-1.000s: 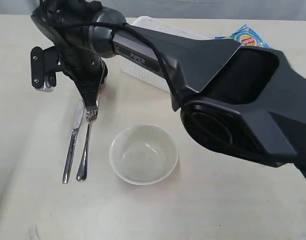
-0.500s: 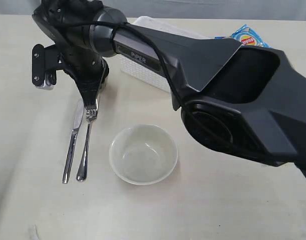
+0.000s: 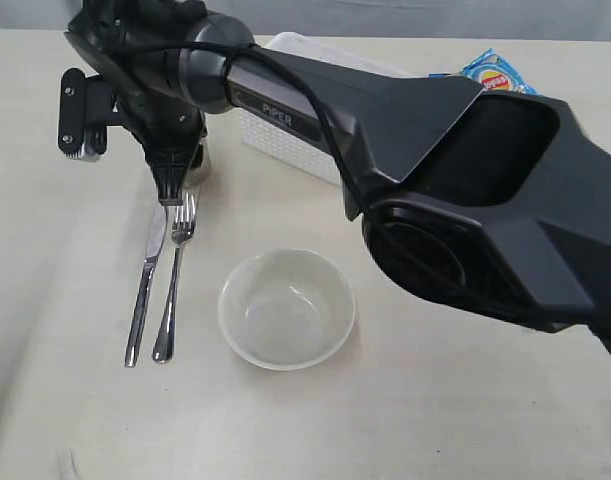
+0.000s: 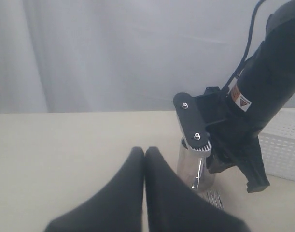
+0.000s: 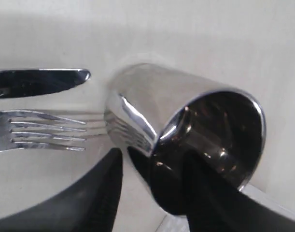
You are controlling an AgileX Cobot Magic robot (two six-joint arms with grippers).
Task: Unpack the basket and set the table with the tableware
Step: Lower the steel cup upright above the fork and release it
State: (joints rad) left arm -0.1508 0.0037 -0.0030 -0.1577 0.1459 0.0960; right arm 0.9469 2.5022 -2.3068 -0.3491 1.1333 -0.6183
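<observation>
The shiny steel cup [image 3: 198,168] stands upright on the table [image 3: 435,420], just beyond the tines of the fork [image 3: 171,295]. The knife [image 3: 143,295] lies beside the fork, and the pale bowl [image 3: 286,308] sits to their right. My right gripper [image 3: 183,177] has reached across to the left and stands open at the cup [image 5: 186,121]. One finger is inside the rim; the other is outside, with a gap to the wall. My left gripper [image 4: 144,151] is shut and empty, high over the table, away from the cup [image 4: 195,166].
The white basket [image 3: 281,142] stands behind the right arm, which hides most of it. A blue crisp packet [image 3: 497,72] lies at the far right. The right arm's black links span the middle and right of the exterior view.
The right gripper's jaws have spread off the cup and the hand has risen slightly. The cup and the fork tines now show below it. Fork, knife and bowl have not moved.
</observation>
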